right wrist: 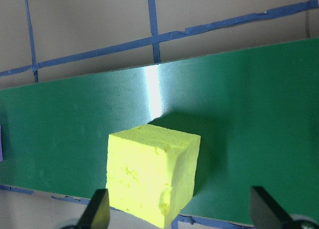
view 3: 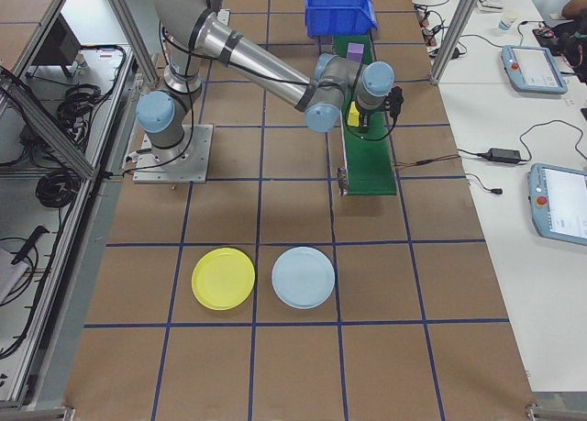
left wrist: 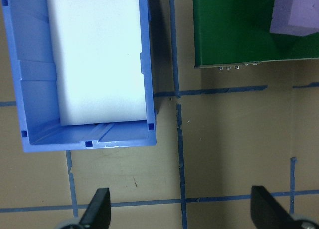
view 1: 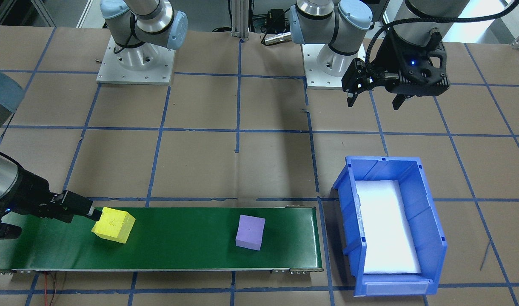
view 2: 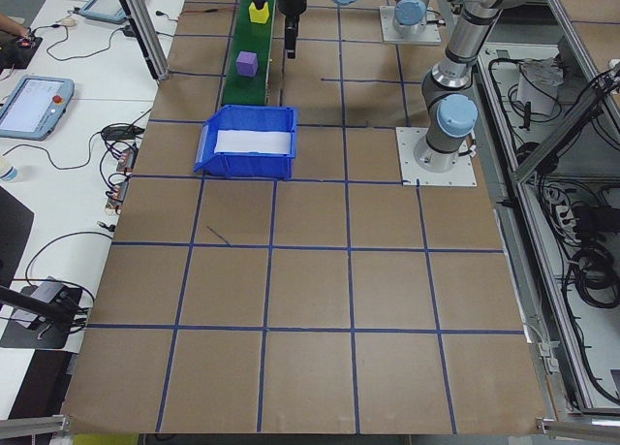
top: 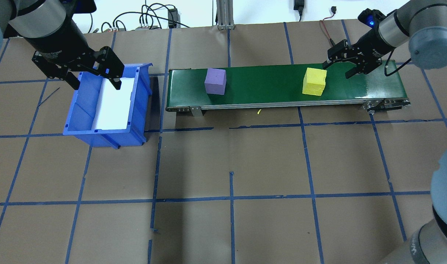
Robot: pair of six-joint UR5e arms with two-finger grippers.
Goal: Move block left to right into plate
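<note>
Right gripper (top: pixel 339 65) spread, empty, just beside the yellow block (top: pixel 314 81) on the green belt (top: pixel 267 84), not around it. Left gripper (top: pixel 94 77) spread over the blue bin (top: pixel 84 106). Yellow plate (view 3: pixel 223 277) well apart from belt. Risk: 1 finger nudges block off belt edge; purple block (top: pixel 215 81) mistaken for target

Overhead and front views face each other, sharing the belt (top: pixel 282 86); side views look along the table; wrist cameras look down closely.
</note>
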